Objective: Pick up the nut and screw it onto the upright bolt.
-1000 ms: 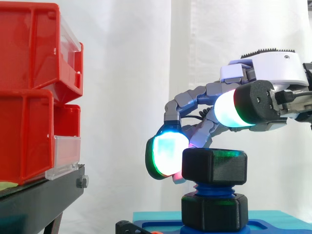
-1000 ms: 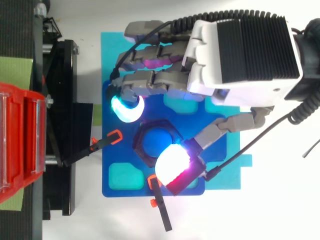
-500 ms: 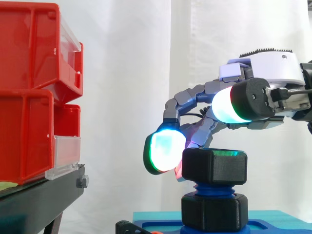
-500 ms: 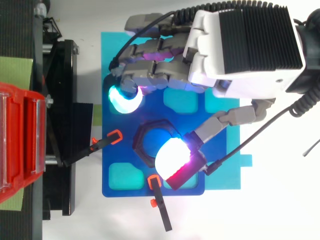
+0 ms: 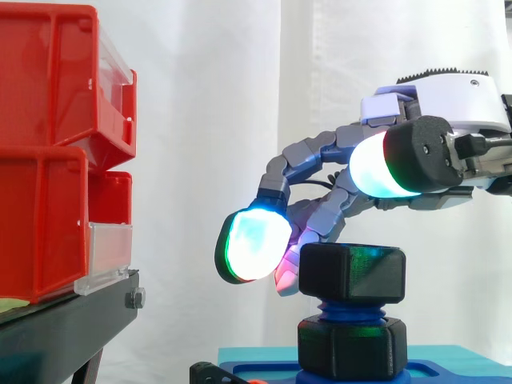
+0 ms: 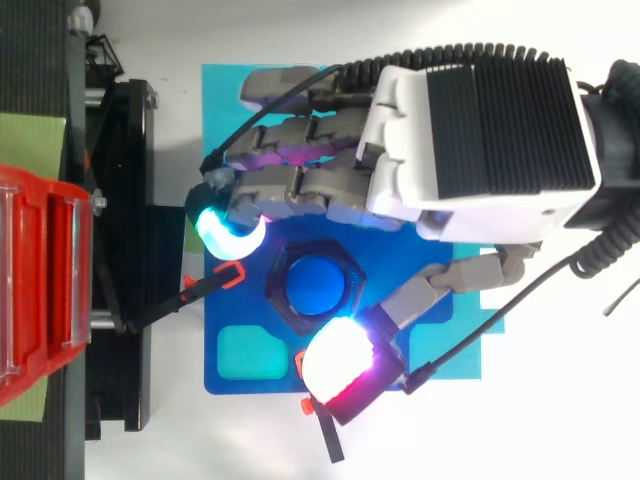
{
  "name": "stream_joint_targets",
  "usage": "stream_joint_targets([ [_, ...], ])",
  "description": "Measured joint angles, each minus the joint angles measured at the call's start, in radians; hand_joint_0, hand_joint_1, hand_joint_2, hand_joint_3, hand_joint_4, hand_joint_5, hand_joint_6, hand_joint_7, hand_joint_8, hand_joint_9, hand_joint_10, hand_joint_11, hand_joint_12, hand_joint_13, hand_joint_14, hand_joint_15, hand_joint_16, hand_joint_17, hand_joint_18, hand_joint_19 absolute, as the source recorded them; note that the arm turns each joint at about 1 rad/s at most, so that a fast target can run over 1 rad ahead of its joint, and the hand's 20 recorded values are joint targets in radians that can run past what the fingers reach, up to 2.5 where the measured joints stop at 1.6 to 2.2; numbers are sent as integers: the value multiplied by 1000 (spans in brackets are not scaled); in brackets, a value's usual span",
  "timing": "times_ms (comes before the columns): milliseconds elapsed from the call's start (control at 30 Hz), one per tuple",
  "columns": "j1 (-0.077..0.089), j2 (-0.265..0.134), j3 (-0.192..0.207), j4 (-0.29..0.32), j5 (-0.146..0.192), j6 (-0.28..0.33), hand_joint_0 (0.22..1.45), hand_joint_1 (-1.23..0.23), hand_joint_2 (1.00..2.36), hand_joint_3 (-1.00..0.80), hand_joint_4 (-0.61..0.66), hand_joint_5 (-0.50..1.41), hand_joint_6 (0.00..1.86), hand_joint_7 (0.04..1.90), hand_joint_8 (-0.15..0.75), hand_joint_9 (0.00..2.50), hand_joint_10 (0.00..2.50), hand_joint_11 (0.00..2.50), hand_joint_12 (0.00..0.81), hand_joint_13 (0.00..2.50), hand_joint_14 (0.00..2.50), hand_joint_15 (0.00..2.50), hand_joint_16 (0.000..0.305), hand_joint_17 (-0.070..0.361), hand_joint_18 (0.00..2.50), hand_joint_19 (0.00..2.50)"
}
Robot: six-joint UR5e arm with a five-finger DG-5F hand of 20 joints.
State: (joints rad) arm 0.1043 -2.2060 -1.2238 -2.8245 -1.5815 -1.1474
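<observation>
Fingers (image 6: 228, 228) and thumb (image 6: 340, 362) of hand (image 6: 480, 140) loosely astride nut (image 5: 352, 272)

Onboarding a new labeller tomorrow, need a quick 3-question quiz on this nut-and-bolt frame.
1. True or false: the nut already sits on the bolt, above a black hex base.
2. In the side view, the red bins stand: A) left of the hand, B) right of it, C) under it.
3. Fill in: the thumb's pad hovers ___ the nut, not pinching it.
Key: 1 true; 2 A; 3 above.
</observation>
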Motion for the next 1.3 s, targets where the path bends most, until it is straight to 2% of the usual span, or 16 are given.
stream_joint_targets([
  [300, 15, -1, 0, -16, 1, -1, 472, -388, 1000, -500, 238, -81, 504, 921, 280, 887, 2, 0, 330, 519, 0, 0, 40, 89, 226, 0],
  [533, 17, -1, 0, -18, 1, 0, 474, -386, 1000, -500, 238, -72, 504, 976, 288, 917, 0, 13, 329, 544, 0, 0, 39, 87, 244, 0],
  [733, 16, -1, -1, -18, -1, 1, 483, -385, 1000, -500, 220, -49, 505, 1123, 298, 989, 1, 62, 320, 593, 0, 0, 37, 82, 292, 0],
  [1000, 3, -1, -1, -19, -4, 2, 488, -385, 1000, -500, 214, -34, 505, 1205, 303, 1067, 1, 90, 310, 646, 1, 0, 35, 78, 330, 0],
  [1200, -16, -1, -1, -18, -9, 2, 498, -383, 1000, -500, 189, -10, 504, 1282, 308, 1163, 4, 119, 302, 718, 0, 24, 33, 74, 364, 0],
  [1300, -26, -1, -1, -16, -15, 2, 506, -389, 1000, -500, 169, 16, 504, 1329, 312, 1289, 6, 141, 290, 813, 3, 50, 31, 69, 407, 0],
])
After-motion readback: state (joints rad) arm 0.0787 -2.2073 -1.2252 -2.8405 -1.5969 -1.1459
